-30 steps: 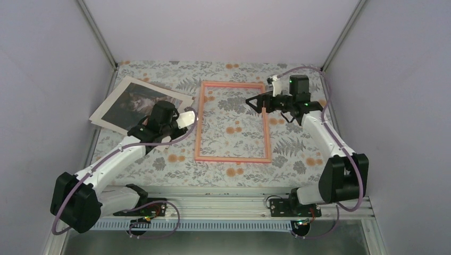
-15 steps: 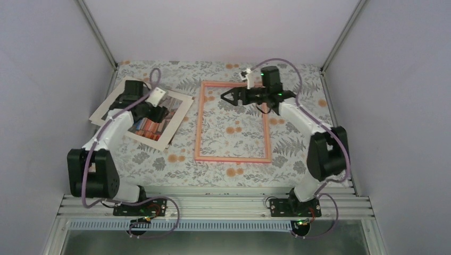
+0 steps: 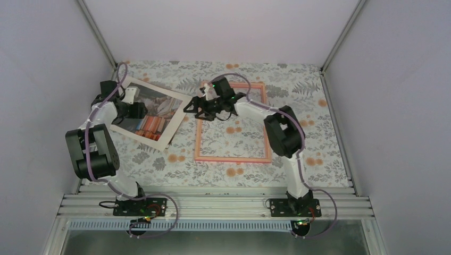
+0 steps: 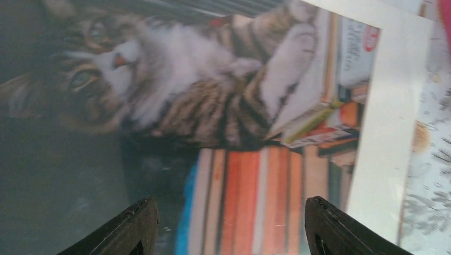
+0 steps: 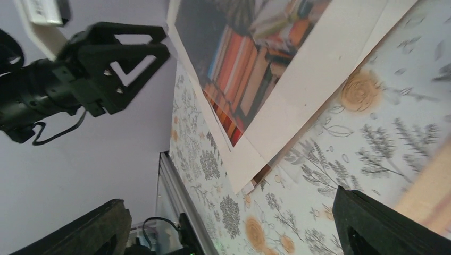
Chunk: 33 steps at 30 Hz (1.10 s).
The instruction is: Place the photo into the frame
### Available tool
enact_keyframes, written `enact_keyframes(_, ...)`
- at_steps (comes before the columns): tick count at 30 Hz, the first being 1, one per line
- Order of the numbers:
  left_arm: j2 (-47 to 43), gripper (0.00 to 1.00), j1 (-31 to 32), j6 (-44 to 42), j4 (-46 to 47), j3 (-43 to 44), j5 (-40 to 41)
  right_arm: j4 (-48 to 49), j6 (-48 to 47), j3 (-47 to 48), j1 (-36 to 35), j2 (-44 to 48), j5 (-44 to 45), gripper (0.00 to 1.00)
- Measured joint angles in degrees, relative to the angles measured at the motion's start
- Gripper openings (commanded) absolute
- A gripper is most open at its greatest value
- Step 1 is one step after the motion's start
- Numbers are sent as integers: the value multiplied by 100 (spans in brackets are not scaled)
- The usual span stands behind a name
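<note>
Mia: Where is the photo (image 3: 154, 114)?

Ben: It lies flat on the counter (image 3: 319, 133), over at the far left. The picture side is up, so the cat and the books show. It sits crooked.

Mia: Is it in the frame (image 3: 232, 159)?

Ben: No. The pink frame lies in the middle of the counter. Only the flowery counter shows inside it. The photo is just beside the frame, on its left. One corner of the photo comes near the frame's far left corner.

Mia: What about the left hand (image 3: 139, 110)?

Ben: It is over the left part of the photo. Its two fingers (image 4: 133, 228) are apart, and nothing is between them. They do not touch the paper.

Mia: And the right hand (image 3: 192, 110)?

Ben: The right arm (image 3: 255, 110) reaches across the frame to its far left corner. The hand is there, close to the photo's corner. Its fingers (image 5: 383, 228) are spread wide, and they hold nothing.
</note>
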State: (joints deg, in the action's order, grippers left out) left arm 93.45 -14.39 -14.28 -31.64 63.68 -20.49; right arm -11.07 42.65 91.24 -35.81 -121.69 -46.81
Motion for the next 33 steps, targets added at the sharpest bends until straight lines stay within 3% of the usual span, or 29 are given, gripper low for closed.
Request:
enact_keyframes(6,247,69,-407,133,341,-94,26,92,704,367,-308,-793,-52,87)
enact_keyframes(17,273,68,-348,254,754,-555,170,280,1941,605,-675,-929,332,86)
enact_keyframes(27,269,68,-282,278,968,-817,297,-177,1585,411,-518,-1038,957,86)
enact_keyframes(33,269,65,-197,278,1014,-925,313,-160,1384,424,-411,-1038,868,87)
